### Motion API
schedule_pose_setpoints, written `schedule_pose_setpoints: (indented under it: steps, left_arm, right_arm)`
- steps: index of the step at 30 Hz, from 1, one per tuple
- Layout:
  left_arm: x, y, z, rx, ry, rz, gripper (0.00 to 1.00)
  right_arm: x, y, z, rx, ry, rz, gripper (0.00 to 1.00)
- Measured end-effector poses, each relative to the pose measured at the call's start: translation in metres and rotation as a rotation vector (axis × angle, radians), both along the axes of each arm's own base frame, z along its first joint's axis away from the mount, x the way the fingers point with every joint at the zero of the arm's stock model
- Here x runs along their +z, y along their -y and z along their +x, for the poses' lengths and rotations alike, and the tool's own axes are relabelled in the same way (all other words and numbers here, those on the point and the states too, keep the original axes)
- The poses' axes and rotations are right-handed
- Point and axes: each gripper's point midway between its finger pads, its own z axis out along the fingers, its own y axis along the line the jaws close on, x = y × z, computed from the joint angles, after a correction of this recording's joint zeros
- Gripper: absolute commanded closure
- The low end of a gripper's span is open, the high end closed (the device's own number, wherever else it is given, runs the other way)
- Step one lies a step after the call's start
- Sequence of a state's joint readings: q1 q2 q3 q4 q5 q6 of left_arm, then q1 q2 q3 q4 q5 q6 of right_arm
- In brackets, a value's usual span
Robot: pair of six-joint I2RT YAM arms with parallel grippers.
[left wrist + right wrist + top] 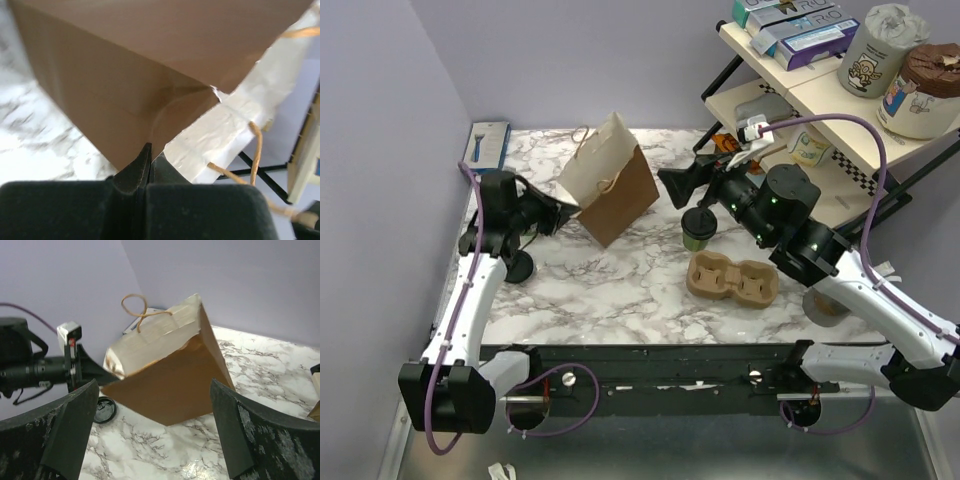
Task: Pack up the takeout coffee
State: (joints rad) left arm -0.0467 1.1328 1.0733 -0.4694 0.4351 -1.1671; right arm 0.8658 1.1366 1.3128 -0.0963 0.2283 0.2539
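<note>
Takeout coffee cup (699,228) stands mid-table, near the pulp cup tray (731,279). Left gripper (563,211) pinches the tilted brown paper bag (615,195); right gripper (675,186) gapes wide.

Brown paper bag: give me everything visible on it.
The brown paper bag looks like kraft paper, pale inside, with twine loop handles. It is tilted, a lower edge on the marble table, mouth towards the left hand, which is shut on its side fold near the mouth.
</note>
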Motion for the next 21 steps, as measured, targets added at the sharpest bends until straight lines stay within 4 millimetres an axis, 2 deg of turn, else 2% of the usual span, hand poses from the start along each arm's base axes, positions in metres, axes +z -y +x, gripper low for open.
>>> schedule_pose_setpoints:
  steps: [3, 5, 8, 10, 13, 16, 19, 21]
  left_arm:
    - [-0.048, -0.002, -0.020, 0.030, -0.095, -0.025, 1.00]
    - [-0.061, -0.002, -0.024, 0.040, -0.128, -0.039, 1.00]
    - [-0.052, -0.006, -0.020, 0.059, -0.095, -0.023, 1.00]
    - [-0.040, -0.012, -0.019, 0.087, -0.053, 0.011, 1.00]
    - [-0.018, -0.019, -0.021, 0.119, 0.014, 0.040, 1.00]
    - [-0.005, -0.024, -0.024, 0.140, 0.057, 0.054, 1.00]
    - [0.001, -0.027, -0.026, 0.155, 0.080, 0.062, 1.00]
    - [0.000, -0.028, -0.025, 0.164, 0.078, 0.066, 1.00]
  right_arm:
    - [-0.009, -0.004, 0.004, -0.003, -0.016, -0.019, 0.00]
    - [-0.016, -0.008, 0.007, -0.003, -0.031, -0.036, 0.00]
    - [-0.025, -0.012, 0.011, -0.003, -0.049, -0.058, 0.00]
    - [-0.028, -0.013, 0.012, -0.003, -0.055, -0.064, 0.00]
    - [-0.028, -0.014, 0.012, -0.003, -0.056, -0.065, 0.00]
    - [-0.028, -0.016, 0.014, -0.002, -0.058, -0.068, 0.00]
    - [-0.025, -0.027, 0.022, 0.001, -0.086, -0.077, 0.00]
    - [-0.018, -0.044, 0.035, 0.001, -0.135, -0.072, 0.00]
